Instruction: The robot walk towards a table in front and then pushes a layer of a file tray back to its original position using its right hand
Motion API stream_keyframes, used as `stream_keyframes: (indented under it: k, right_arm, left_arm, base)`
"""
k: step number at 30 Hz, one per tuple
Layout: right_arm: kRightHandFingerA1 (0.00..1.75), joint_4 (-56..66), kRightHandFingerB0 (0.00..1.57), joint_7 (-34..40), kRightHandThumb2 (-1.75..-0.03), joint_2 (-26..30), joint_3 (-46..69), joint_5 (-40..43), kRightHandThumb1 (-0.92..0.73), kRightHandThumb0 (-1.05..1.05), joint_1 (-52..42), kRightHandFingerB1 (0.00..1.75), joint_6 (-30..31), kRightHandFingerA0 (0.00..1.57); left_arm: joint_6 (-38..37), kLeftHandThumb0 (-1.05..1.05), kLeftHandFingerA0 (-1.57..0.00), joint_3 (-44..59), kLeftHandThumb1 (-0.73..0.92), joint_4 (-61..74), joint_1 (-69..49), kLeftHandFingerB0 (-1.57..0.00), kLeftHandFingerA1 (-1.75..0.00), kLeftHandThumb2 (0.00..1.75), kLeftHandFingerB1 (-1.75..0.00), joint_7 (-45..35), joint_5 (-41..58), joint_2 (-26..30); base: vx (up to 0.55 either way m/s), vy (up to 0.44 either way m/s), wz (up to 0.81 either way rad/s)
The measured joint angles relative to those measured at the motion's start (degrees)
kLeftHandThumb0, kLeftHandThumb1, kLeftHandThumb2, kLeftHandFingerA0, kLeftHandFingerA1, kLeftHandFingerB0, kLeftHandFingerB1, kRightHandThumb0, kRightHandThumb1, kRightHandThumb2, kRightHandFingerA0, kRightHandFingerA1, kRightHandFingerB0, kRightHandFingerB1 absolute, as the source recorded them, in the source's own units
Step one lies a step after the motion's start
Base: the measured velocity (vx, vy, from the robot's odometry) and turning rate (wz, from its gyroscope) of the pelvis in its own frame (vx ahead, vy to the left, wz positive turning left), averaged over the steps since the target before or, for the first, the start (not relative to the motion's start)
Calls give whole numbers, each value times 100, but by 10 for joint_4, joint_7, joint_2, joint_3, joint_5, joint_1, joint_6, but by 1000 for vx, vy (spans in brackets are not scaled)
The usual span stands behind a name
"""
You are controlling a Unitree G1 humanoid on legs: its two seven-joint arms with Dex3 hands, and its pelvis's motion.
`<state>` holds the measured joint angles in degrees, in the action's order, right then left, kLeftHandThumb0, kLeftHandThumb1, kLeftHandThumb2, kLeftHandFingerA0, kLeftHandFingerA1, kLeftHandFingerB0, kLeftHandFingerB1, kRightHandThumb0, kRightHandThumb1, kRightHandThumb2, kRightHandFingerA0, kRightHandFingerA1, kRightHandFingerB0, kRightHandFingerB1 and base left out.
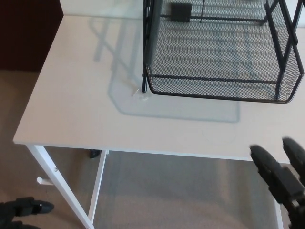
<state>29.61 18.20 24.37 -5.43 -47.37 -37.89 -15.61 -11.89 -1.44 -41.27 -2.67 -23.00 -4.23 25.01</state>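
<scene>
Right hand point(281, 179), fingers spread and empty, sits lower right; it is moving away from the mesh file tray layer point(221, 86) front rim, upper right.

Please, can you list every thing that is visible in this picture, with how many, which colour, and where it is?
table: 1, white top with white legs, fills most of the view
file tray: 1, black wire mesh, on the table at its far right part, front rim pointing toward the robot
small dark block: 1, black, at the back of the tray, top centre
floor: beige carpet, under and before the table
dark panel: 1, dark brown, top left beyond the table
right hand: 1, black, bottom right corner, fingers apart, holding nothing, clear of the tray
left hand: 1, black, bottom left corner, only partly seen
</scene>
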Motion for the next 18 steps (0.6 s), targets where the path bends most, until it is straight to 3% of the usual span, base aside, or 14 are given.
stream_keyframes:
  k: [6,14,15,16,18]
  right_arm:
    - [39,-144,5,-2,-83,-14,8,48,-44,-62,15,27,-33,2]
    - [36,-262,3,-44,-86,-42,27,117,-45,-70,59,26,-34,2]
    - [38,-282,6,-54,-58,-46,33,130,-59,-70,69,27,-33,4]
    - [38,-293,9,-60,-85,-48,37,138,-44,-70,75,25,-32,2]
    - [40,-318,10,-76,-85,-53,43,157,-45,-71,89,27,-29,0]
  left_arm:
    - [0,-48,-54,-1,39,0,-11,-44,-46,66,-43,0,0,-3]
    - [0,-49,-56,-1,38,0,-13,-43,-47,66,-42,0,0,-3]
    - [0,-49,-56,-1,38,0,-13,-43,-47,67,-42,0,0,-3]
    - [0,-50,-56,-1,38,0,-13,-43,-47,67,-43,0,0,-3]
    - [0,-48,-56,-1,38,0,-13,-44,-47,66,-43,1,0,-4]
  base:
    - [0,0,0]
    - [0,0,0]
    - [0,0,0]
    - [0,0,0]
    - [0,0,0]
